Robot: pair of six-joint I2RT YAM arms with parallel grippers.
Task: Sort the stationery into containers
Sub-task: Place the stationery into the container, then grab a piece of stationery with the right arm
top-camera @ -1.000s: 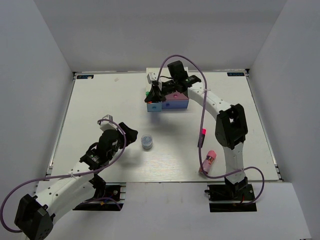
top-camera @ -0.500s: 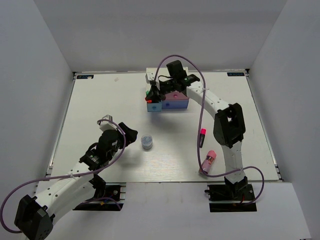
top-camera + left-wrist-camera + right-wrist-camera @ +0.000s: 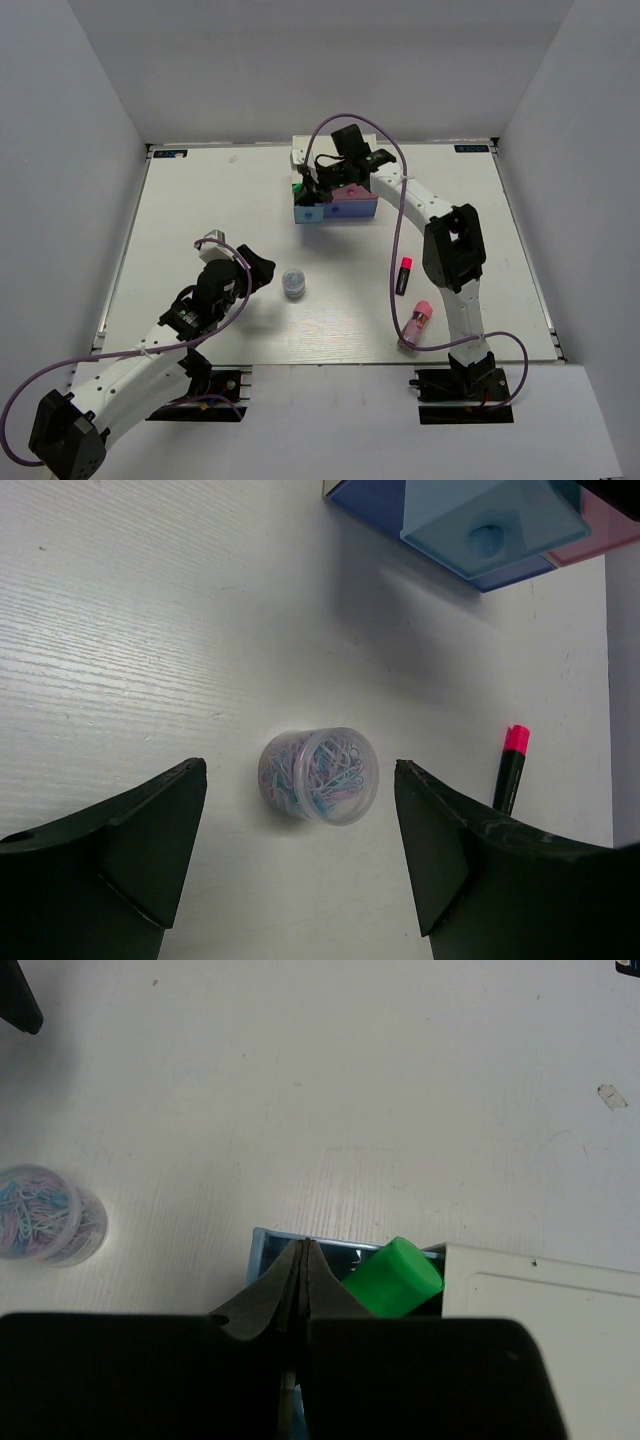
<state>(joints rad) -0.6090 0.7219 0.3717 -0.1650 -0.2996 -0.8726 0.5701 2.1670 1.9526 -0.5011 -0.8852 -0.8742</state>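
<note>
The white drawer chest stands at the back middle with its light-blue drawer pulled out. My right gripper is shut, its tip just above the open drawer. A green-ended highlighter lies tilted in that drawer beside my jaws. The round pot of paper clips stands mid-table. My left gripper is open, and the pot sits just ahead between its fingertips, untouched. A pink-red highlighter and the pink tube lie at the right. The orange highlighter is hidden.
The right arm's purple cable loops over the chest and down past the pink-red highlighter. White walls close the table on three sides. The pot also shows in the right wrist view.
My right gripper has shifted slightly over the open light-blue drawer; an orange-red end seen beside it half a second ago no longer shows. The left arm and the pot have not moved.
</note>
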